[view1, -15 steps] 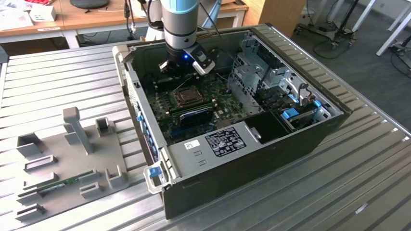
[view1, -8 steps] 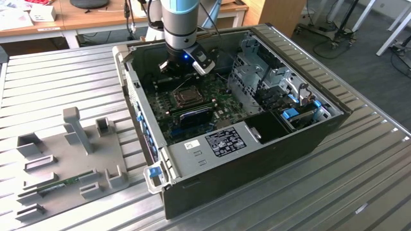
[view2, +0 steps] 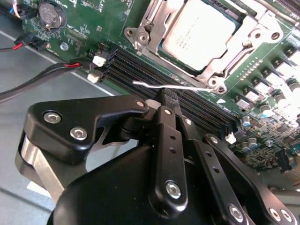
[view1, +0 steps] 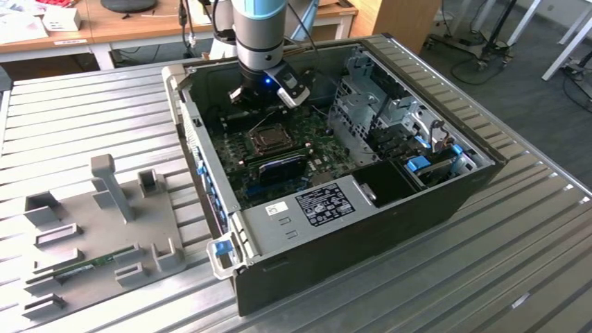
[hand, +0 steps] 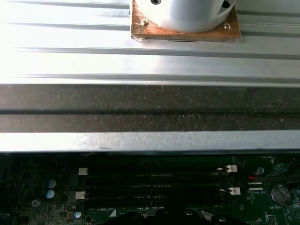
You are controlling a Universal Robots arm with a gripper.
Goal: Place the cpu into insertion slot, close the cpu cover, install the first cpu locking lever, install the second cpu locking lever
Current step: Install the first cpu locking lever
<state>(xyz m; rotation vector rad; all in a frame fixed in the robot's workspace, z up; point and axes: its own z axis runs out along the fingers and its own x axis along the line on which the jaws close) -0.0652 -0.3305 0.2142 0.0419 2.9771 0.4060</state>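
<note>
- On the exterior view's left, a grey fixture tray (view1: pixel 83 236) lies on the ribbed table (view1: pixel 518 229) with a memory stick (view1: pixel 93 264) in it; it sits well apart from the work, probably as parking for spare parts.
- Moving right, the open computer case (view1: pixel 389 229) lies on its side so the motherboard (view2: pixel 84 23) faces up; that lets the arm come in from above.
- Near the middle of the board is the insertion slot (view1: pixel 273 139); in the second wrist view the cpu (view2: pixel 199 30) lies flat inside it, silver top up, so the placing looks done.
- The cpu cover (view2: pixel 262 29) lies down around the chip, its window framing the metal top; closed, by my reading.
- A thin wire locking lever (view2: pixel 183 87) runs along the socket's edge beside the memory slots (view2: pixel 140 70); it looks raised, not latched.
- The gripper (view2: pixel 163 99) is narrow, its tips drawn together and touching or just under that wire; a closed tip suits pushing a thin lever; whether the wire is pinched I cannot tell.
- In the exterior view the gripper (view1: pixel 263 94) hangs over the board just beyond the socket.
</note>
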